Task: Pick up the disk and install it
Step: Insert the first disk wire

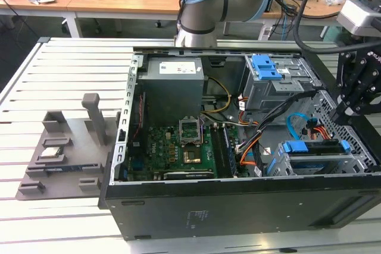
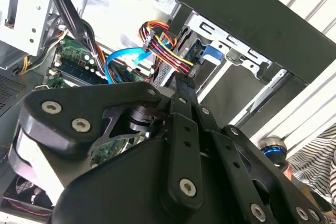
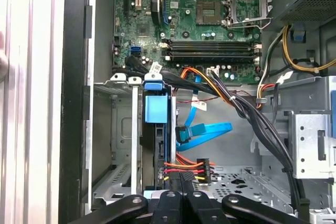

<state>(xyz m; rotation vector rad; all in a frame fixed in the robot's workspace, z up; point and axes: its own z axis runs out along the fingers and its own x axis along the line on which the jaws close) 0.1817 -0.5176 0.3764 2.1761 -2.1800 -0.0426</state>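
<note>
The disk (image 3: 155,129) stands on edge in a slot of the drive cage (image 3: 113,129), its blue rail and tab facing out; in the exterior view the disk (image 1: 314,147) sits in the cage at the open computer case's near corner on the exterior view's right. My black gripper (image 1: 340,114) hovers just above that cage's end. In the first wrist view the gripper (image 3: 183,179) has its fingers pressed together, holding nothing, beside the disk's end and a multicoloured power connector (image 3: 202,167). In the second wrist view the gripper (image 2: 182,81) points at that same connector.
The case (image 1: 238,212) lies open on a slatted white table (image 1: 65,69), with motherboard (image 1: 178,150), power supply (image 1: 172,90), blue data cable (image 3: 207,129) and black cable bundles (image 3: 262,129). A grey fixture (image 1: 59,159) is on the exterior view's left. A striped sleeve (image 2: 315,166) is nearby.
</note>
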